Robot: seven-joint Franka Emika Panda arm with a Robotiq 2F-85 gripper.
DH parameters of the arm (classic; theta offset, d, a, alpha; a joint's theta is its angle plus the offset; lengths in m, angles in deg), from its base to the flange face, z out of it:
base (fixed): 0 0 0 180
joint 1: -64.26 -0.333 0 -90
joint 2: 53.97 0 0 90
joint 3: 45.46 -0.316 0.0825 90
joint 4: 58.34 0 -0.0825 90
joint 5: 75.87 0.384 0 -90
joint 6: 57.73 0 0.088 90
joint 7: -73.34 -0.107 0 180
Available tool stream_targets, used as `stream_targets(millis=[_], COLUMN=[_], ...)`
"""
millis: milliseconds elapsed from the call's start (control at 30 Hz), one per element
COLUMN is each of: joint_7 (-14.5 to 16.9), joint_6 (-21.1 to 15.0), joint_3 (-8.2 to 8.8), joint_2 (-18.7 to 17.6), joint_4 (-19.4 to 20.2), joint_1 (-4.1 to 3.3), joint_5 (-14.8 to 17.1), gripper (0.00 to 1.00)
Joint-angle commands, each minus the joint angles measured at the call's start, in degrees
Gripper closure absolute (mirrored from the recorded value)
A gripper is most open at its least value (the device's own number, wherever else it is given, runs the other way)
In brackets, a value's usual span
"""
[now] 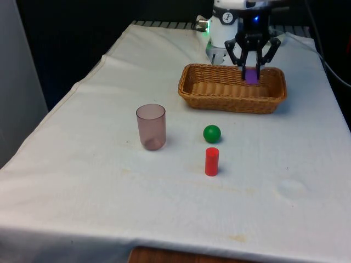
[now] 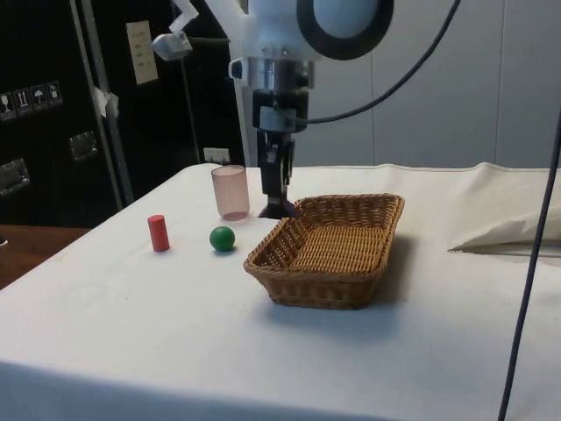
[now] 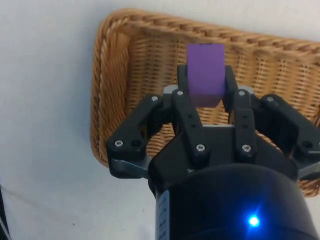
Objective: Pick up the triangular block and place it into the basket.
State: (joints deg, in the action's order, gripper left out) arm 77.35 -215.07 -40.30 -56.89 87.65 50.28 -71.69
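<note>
Woven wicker basket (image 1: pixel 230 99), translucent plastic cup (image 1: pixel 151 126), matt white cloth (image 1: pixel 98 181)

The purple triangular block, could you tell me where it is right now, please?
The purple triangular block is clamped in the black gripper, held above the woven wicker basket toward the front view's right end, not yet released.

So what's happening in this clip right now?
The gripper is clamped on a purple block and holds it over the wicker basket, above its rim toward the front view's right end. The block has not been let go. Out on the white cloth stand a translucent pink cup, a green ball and a red cylinder, all untouched and apart from the basket.
</note>
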Motion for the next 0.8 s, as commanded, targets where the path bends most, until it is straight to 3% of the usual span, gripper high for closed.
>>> stream_targets(millis=[0,167,200,433,467,667,700,733,767], joint_7=[0.23,0.92,0.57,1.55,0.92,3.04,2.06,3.27,3.50], joint_6=[-1.15,-4.01,-3.04,-8.08,-7.51,-12.78,-11.92,-13.18,-13.64], joint_3=[0.11,0.40,0.52,0.57,0.86,1.32,2.06,1.49,1.72], joint_2=[0.52,-0.17,0.23,-2.81,-3.09,-5.44,-5.96,-5.56,-5.50], joint_4=[1.09,3.61,3.55,5.56,5.27,8.02,7.28,8.37,8.88], joint_1=[0.06,0.06,0.00,0.23,0.11,0.86,0.29,0.86,0.92], joint_5=[0.00,0.34,0.00,0.69,0.00,1.09,0.00,1.15,1.09], gripper=[0.66,0.66,0.66,0.66,0.66,0.66,0.66,0.66,0.66])
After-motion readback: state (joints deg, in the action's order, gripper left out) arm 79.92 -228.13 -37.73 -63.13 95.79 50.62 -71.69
